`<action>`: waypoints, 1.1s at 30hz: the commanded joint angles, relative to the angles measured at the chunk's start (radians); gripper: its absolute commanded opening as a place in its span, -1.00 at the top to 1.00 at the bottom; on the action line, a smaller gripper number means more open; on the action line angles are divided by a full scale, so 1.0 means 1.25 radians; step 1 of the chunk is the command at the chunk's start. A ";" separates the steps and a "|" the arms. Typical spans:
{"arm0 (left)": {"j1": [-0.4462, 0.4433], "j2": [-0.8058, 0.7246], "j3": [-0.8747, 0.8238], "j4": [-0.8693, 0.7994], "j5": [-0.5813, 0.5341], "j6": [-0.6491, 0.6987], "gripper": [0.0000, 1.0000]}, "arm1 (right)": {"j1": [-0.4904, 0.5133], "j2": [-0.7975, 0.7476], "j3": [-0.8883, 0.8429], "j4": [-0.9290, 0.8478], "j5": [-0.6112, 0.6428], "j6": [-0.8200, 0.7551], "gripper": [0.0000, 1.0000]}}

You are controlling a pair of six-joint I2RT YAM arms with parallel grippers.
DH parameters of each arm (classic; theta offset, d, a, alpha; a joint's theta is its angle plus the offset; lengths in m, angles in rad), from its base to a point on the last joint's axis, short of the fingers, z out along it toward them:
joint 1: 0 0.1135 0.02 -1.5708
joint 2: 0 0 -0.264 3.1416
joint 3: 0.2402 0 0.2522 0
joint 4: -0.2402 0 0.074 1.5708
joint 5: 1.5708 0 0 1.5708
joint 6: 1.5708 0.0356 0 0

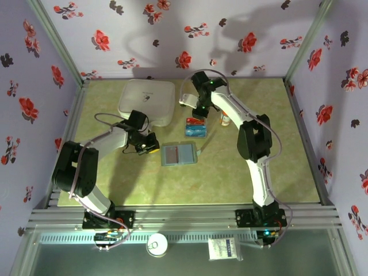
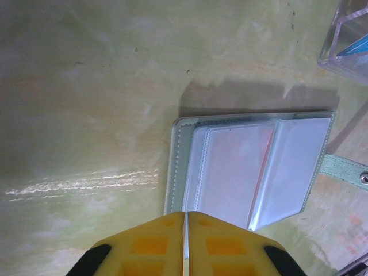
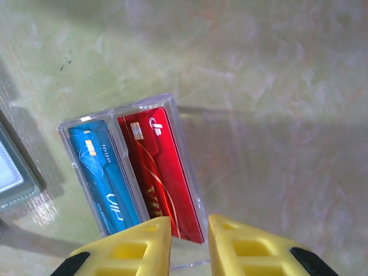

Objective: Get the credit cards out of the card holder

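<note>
**Green bench [image 1: 230, 178], flowery walls [image 1: 230, 34]**

White box [image 1: 146, 100] sits behind. Card holder [image 1: 178, 154] lies open mid-bench, long side left to right. Left gripper [image 2: 186, 214], closed, is beside it. Right gripper [image 3: 190, 221], slightly open, hangs over credit cards [image 3: 158, 167] in clear tray [image 3: 144, 102].

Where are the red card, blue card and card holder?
red card [image 3: 158, 172]: right wrist view, its face
blue card [image 3: 102, 178]: right wrist view, its face
card holder [image 2: 247, 169]: left wrist view, clear sleeve
</note>
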 commanded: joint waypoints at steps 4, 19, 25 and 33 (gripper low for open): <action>-0.026 0.022 0.005 0.026 0.030 -0.002 0.87 | 0.043 -0.159 -0.190 0.232 0.051 0.388 0.37; -0.053 0.058 -0.008 0.023 0.001 0.008 1.00 | 0.149 -0.313 -0.529 0.406 -0.022 1.091 0.79; -0.055 0.082 -0.012 0.011 -0.012 0.021 1.00 | 0.172 -0.291 -0.604 0.510 -0.146 1.201 0.77; -0.055 0.109 0.004 0.003 -0.020 0.038 1.00 | 0.208 -0.245 -0.640 0.555 -0.190 1.247 0.53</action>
